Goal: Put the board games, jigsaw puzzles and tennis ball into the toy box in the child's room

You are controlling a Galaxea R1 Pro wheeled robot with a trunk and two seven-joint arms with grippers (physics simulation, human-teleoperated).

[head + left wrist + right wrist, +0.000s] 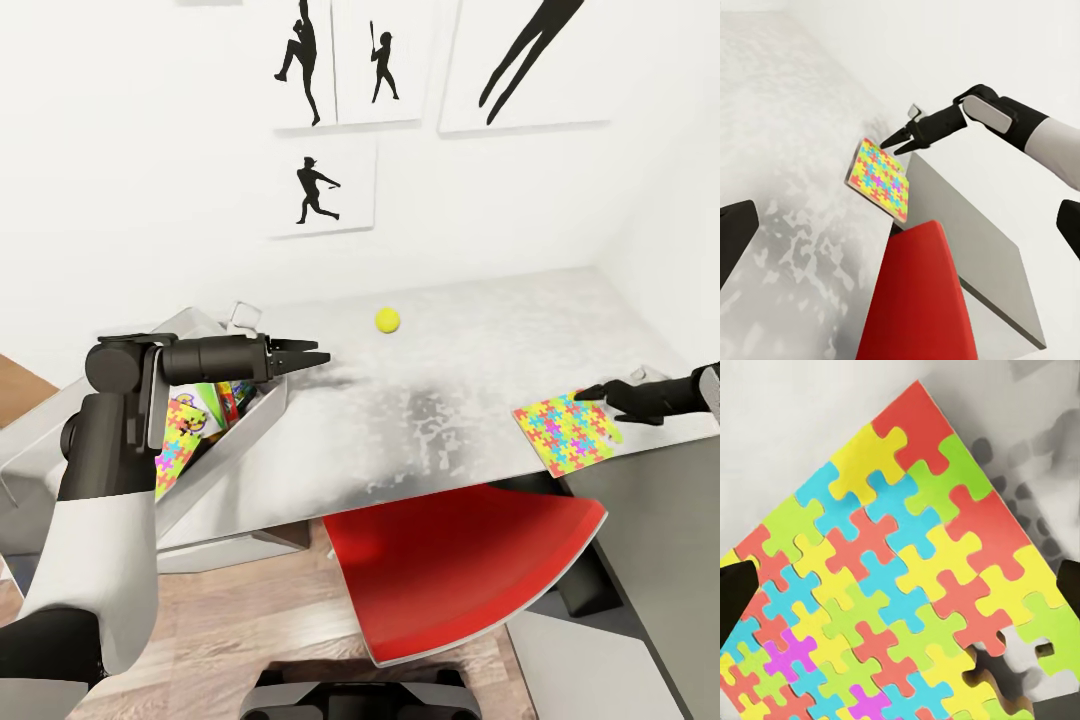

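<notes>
Now the right gripper (590, 393) is seen poised at the far edge of a jigsaw puzzle (566, 431) lying flat at the near right edge of the surface (440, 400), its jaws spread wide and nothing grasped. The left gripper (318, 357) is held above the surface beside the toy box (262, 408), jaws parted, empty. The ball (387, 319) is sitting alone near the wall. Colourful boxes are seen inside the toy box.

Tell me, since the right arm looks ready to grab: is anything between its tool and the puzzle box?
Nothing visible. The right tool sits open just at the far corner of the puzzle box, which lies flat near the table edge, with no object between them.
</notes>
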